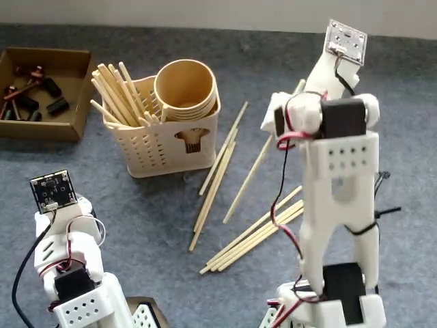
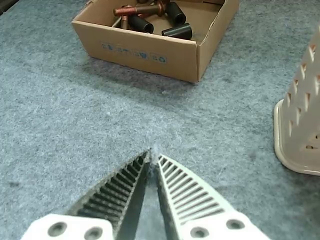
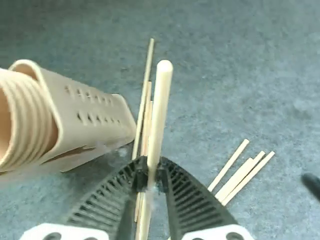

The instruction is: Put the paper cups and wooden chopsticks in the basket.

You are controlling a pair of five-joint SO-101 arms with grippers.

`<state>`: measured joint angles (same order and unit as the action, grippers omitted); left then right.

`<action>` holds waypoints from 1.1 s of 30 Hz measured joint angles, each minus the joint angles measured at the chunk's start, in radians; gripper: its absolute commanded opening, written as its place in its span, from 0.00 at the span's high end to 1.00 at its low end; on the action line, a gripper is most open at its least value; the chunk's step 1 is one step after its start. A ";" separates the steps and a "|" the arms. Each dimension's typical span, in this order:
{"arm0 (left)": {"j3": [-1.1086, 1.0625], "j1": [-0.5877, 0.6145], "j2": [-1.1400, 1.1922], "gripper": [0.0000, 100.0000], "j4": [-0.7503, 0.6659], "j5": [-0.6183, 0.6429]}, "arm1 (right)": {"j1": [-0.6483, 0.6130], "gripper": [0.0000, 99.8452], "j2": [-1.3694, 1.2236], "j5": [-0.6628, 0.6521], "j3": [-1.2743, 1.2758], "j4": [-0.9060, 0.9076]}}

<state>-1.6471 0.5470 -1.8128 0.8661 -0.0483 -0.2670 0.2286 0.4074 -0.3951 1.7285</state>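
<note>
Right gripper (image 3: 150,182): jaws clamped on one wooden chopstick (image 3: 159,110), gripped nearer its far end. The stick's long axis runs straight out ahead of the fingers, free end clear of the table.

Just beside the held stick is the basket (image 3: 90,112), with the paper cups (image 3: 17,125) stacked inside it. From above, the basket stands upright toward the table's far left. It lies to the left of the right arm (image 1: 338,171), which is stretched out toward the far edge with its wrist high.

Judgement: the next move is a sideways carry to the basket's open top, with the stick tipped end-down beside the chopsticks already in it (image 1: 116,89).

Loose chopsticks (image 1: 256,236) lie flat between the basket and the right arm, which looks the better placed for them.

Left gripper (image 2: 151,160): jaws together and empty, low over the near-left of the table. It points toward a cardboard box (image 2: 150,50) of hardware.
</note>
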 measured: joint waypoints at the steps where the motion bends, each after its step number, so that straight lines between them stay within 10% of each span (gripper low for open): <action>1: 0.000 0.000 0.000 0.99 0.000 0.000 | -0.012 0.99 0.021 0.000 0.000 -0.015; 33: -0.018 0.000 0.002 0.99 -0.005 -0.058 | -0.425 0.99 0.074 -0.411 0.008 -1.019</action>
<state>-1.6655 0.5470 -1.8113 0.8615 -0.1066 -0.6920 0.3023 -0.0038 -0.3874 0.7096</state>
